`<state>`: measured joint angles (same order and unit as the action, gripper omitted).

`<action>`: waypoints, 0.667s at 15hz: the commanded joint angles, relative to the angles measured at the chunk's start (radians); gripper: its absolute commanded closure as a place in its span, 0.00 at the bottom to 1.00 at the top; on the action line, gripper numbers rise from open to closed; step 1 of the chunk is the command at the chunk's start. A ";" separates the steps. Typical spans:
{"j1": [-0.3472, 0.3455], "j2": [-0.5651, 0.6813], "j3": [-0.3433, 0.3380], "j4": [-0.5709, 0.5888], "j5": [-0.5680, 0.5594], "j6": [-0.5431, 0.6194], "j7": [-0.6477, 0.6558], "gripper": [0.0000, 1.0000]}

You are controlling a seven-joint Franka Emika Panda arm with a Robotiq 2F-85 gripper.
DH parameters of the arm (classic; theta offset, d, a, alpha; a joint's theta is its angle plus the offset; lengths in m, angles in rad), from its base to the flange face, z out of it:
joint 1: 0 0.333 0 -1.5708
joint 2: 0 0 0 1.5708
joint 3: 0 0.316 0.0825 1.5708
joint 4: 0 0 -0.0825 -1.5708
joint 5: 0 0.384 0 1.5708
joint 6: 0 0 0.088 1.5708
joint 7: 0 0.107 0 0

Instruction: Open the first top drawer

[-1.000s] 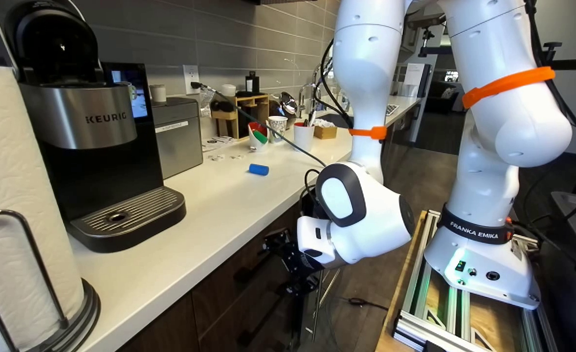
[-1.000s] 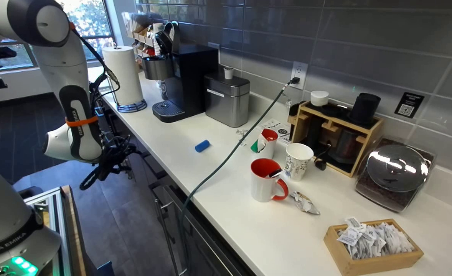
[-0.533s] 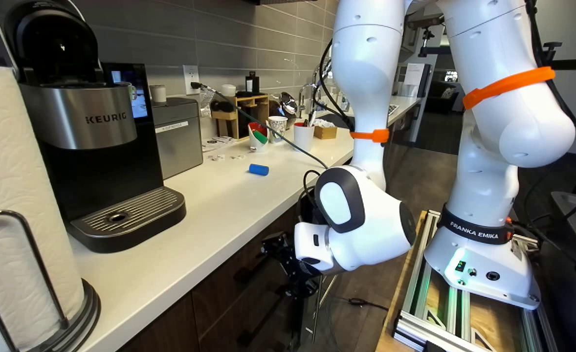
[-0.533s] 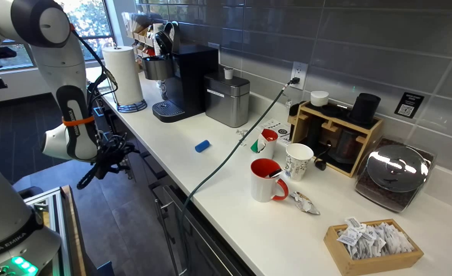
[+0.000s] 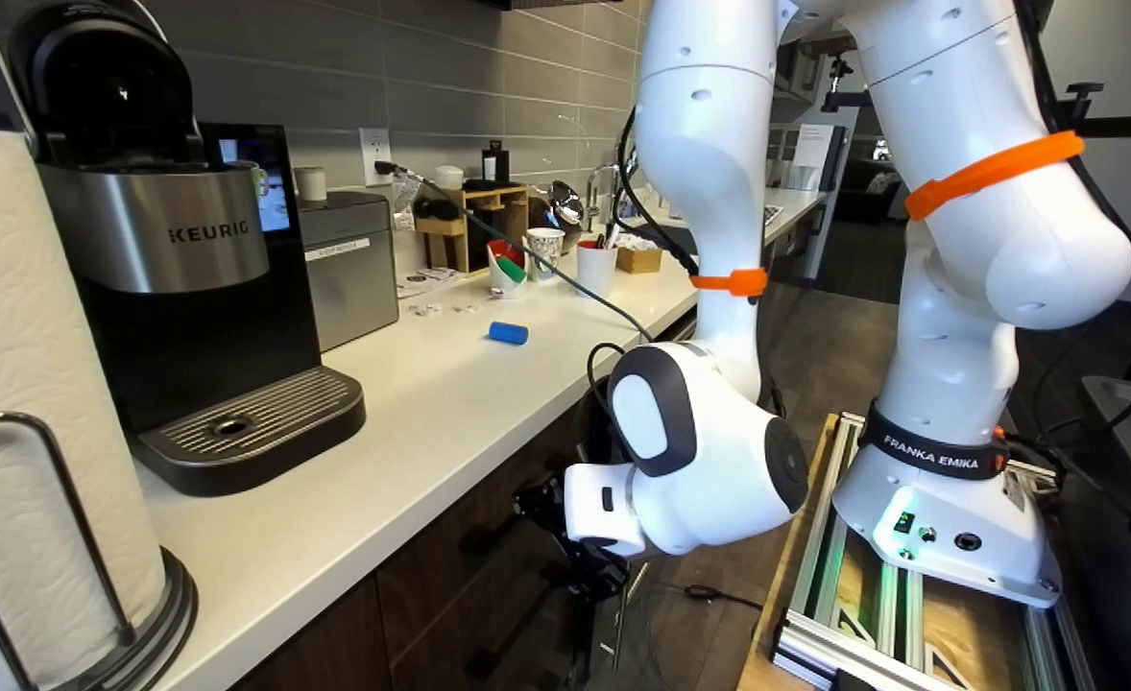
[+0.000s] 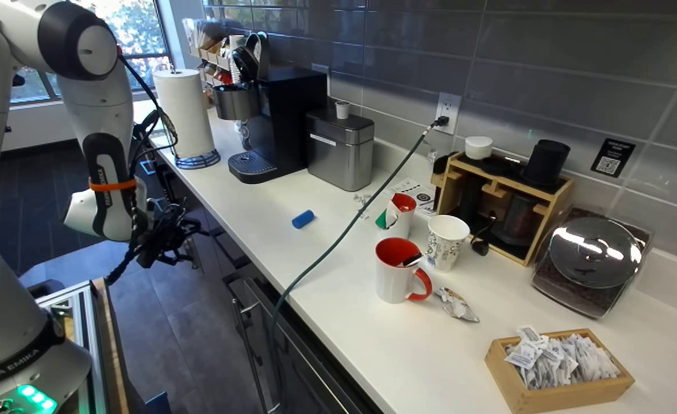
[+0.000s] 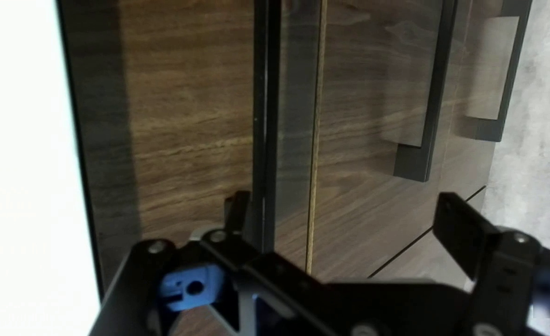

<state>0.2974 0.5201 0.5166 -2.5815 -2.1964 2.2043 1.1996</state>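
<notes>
Guessing the wood-grain top drawer [image 7: 191, 116], ~10 o'clock from the Robotiq gripper [image 7: 345, 210] in wrist view, slides heavy-ish; prob grab its black bar handle [image 7: 263, 121] mid-length. Jaws spread wide, nothing held rn.

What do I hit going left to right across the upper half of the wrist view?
Counter, top drawer handle, tan seam, second handle, third handle, floor.
</notes>
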 commanded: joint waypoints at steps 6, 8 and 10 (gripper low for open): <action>0.023 0.063 -0.033 0.077 0.115 -0.061 -0.116 0.00; 0.024 0.084 -0.034 0.096 0.128 -0.049 -0.144 0.00; 0.018 0.110 -0.032 0.114 0.130 -0.022 -0.176 0.00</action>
<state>0.3034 0.5740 0.4901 -2.5076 -2.0995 2.1687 1.0787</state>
